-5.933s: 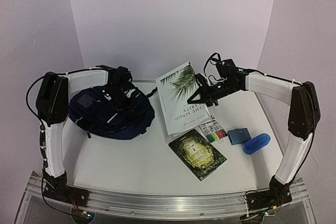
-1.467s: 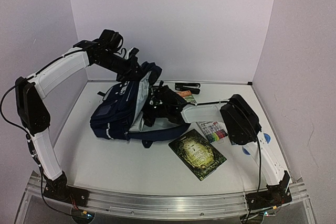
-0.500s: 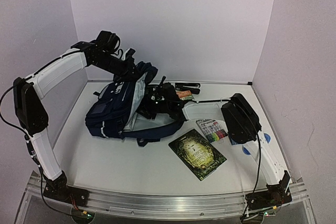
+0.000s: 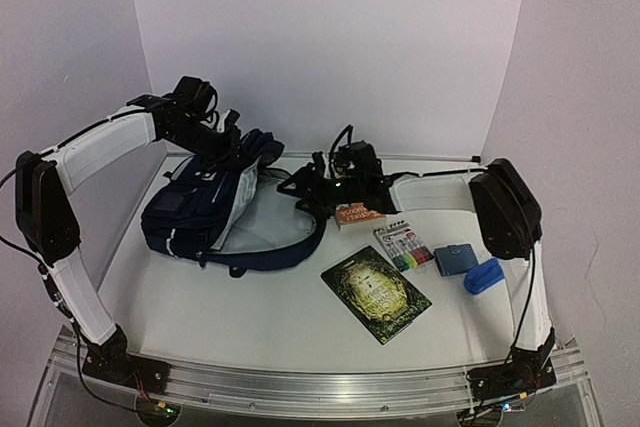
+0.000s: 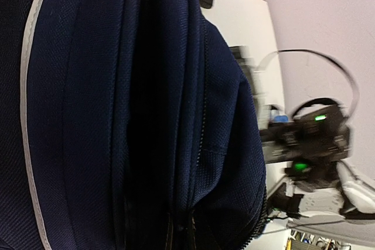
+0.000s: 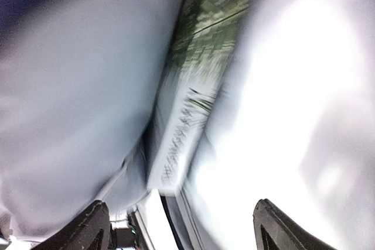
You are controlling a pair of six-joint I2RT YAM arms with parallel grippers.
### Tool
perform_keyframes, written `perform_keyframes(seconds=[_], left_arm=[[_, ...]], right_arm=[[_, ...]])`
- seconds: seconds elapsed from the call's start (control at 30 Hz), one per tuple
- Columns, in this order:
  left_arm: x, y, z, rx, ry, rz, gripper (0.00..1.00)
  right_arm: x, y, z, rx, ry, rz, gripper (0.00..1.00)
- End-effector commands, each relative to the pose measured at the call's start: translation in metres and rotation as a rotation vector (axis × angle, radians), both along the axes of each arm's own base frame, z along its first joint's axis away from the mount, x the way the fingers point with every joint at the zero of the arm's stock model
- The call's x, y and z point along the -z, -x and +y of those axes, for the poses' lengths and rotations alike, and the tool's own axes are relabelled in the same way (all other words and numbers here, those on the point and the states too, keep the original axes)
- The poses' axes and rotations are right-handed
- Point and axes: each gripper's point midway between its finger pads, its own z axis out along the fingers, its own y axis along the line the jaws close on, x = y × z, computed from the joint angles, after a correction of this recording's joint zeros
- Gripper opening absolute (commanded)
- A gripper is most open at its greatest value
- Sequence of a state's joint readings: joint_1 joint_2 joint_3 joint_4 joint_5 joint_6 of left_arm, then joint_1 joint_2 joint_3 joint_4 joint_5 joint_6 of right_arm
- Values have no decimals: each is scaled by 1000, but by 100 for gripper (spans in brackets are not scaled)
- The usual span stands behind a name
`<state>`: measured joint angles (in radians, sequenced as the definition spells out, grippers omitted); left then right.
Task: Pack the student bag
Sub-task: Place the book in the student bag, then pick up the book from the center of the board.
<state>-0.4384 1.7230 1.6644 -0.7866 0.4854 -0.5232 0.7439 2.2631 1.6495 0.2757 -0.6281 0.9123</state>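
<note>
The student bag (image 4: 185, 212), navy with thin white stripes, lies on its side at the left with its mouth facing right. My left gripper (image 4: 232, 152) is shut on its upper rim and holds it up; navy fabric (image 5: 88, 86) fills the left wrist view. My right gripper (image 4: 298, 187) stands open and empty just at the bag's mouth. In the right wrist view a white book (image 6: 196, 80) with green palm print lies inside against the pale lining (image 6: 76, 74), ahead of the gripper (image 6: 184, 229).
On the table right of the bag lie a small orange book (image 4: 357, 214), a pack of markers (image 4: 405, 247), a dark green book (image 4: 376, 293), a small blue pouch (image 4: 455, 259) and a blue case (image 4: 483, 275). Walls stand close at left and back.
My right gripper has opened and let go of the white book, which now rests inside the bag. The bag has shifted left and my right arm's elbow has swung outward.
</note>
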Motion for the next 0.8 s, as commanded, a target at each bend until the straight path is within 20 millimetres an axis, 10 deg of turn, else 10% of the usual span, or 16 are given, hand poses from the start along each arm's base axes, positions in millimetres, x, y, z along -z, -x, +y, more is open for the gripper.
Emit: perform_keyframes(seconds=[0.0,0.43,0.77], left_arm=[[26,-20,24,-99,-92,-16,0],[81,3,31,-26,-170,89,2],[46,-11,5,11,-190,-31,56]], right_arm=[[-42,4,-45,-40,59,-102,86],[-6,23,-173,-160,528,-269,87],[4,-60,-222,-2,549,-200,89]])
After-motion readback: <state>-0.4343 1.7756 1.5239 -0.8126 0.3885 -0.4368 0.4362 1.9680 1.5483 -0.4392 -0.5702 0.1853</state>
